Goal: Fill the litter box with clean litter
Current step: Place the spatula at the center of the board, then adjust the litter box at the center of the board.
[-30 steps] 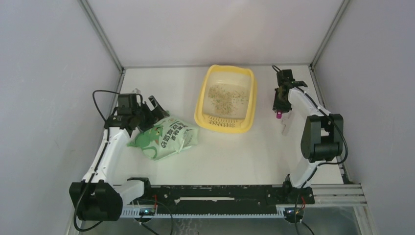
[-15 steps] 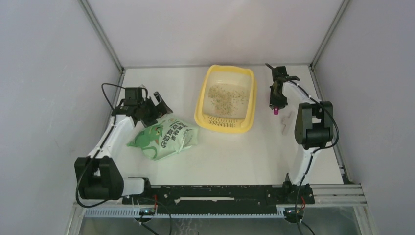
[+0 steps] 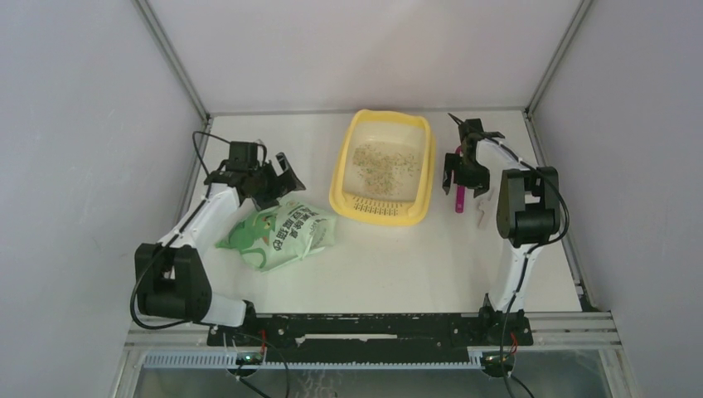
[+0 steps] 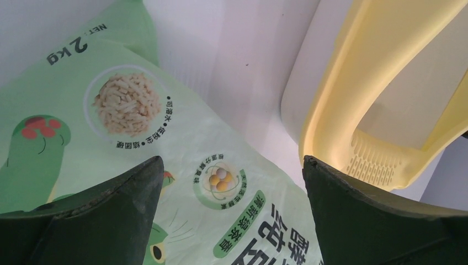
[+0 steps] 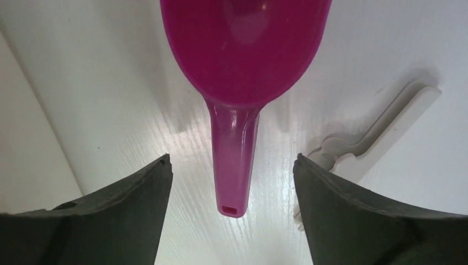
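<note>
The yellow litter box (image 3: 378, 218) stands at the back middle of the table, with a thin speckled layer of clean litter (image 3: 377, 162) on its floor. My right gripper (image 3: 463, 184) is just right of the box, open, straddling the handle of a magenta scoop (image 5: 243, 49) without touching it. The scoop (image 3: 458, 199) lies flat on the table. My left gripper (image 3: 278, 176) hovers open over the top of the light green litter bag (image 3: 278, 234). In the left wrist view the bag (image 4: 127, 110) fills the space under my left gripper (image 4: 232, 160), and the box rim (image 4: 342, 110) is to the right.
A white plastic piece (image 5: 375, 132) lies on the table just right of the scoop handle, near my right finger. Grey walls close in the table on the left, back and right. The arm bases and a black rail run along the near edge.
My right gripper has opened and let go of the magenta scoop, which now lies on the table. My left gripper has moved right and toward the back, over the bag's top.
</note>
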`<move>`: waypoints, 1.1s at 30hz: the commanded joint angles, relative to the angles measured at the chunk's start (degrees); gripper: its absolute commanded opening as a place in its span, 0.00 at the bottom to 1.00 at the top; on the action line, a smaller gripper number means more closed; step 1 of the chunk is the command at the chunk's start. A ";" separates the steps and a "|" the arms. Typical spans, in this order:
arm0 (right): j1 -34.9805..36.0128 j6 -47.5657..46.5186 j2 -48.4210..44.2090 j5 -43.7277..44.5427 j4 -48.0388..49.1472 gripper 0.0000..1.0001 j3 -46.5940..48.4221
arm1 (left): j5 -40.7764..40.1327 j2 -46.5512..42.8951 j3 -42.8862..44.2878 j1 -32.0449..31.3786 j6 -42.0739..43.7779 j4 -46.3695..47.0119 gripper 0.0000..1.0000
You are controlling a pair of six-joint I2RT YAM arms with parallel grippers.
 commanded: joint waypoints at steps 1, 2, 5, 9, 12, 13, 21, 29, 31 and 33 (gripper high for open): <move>-0.03 1.31 -6.96 -1.37 0.96 0.88 -1.08 | -2.02 1.24 5.06 -1.00 0.54 0.04 1.00; 0.25 1.55 -8.59 -1.09 1.46 0.88 -1.65 | -2.51 1.59 5.25 -1.08 0.59 0.01 1.00; 1.40 2.77 -14.92 -1.67 2.38 0.88 -2.86 | -3.99 3.05 6.44 -1.61 1.11 -0.84 1.00; 4.97 3.74 -24.14 -0.90 2.75 0.86 -4.19 | -6.18 7.44 10.22 -3.51 1.96 -2.73 0.93; 6.79 4.61 -30.39 -3.30 2.87 0.83 -5.48 | -8.39 11.65 14.24 -5.94 2.60 -4.94 0.78; 7.12 4.67 -32.58 -5.03 3.21 0.81 -6.11 | -9.17 12.85 15.23 -6.42 2.59 -5.20 0.69; 9.30 6.03 -43.03 -9.41 2.58 0.80 -10.01 | -11.06 21.46 21.51 -12.61 2.84 -8.43 0.34; 7.40 6.19 -46.35 -12.23 3.17 0.80 -14.40 | -11.10 27.27 26.58 -18.89 1.04 -8.66 0.32; 6.50 6.48 -47.10 -12.77 3.87 0.80 -15.42 | -11.24 28.62 28.40 -20.24 0.79 -9.28 0.32; 6.21 6.73 -47.44 -13.27 4.08 0.80 -15.79 | -11.09 29.46 29.49 -21.40 0.43 -9.53 0.32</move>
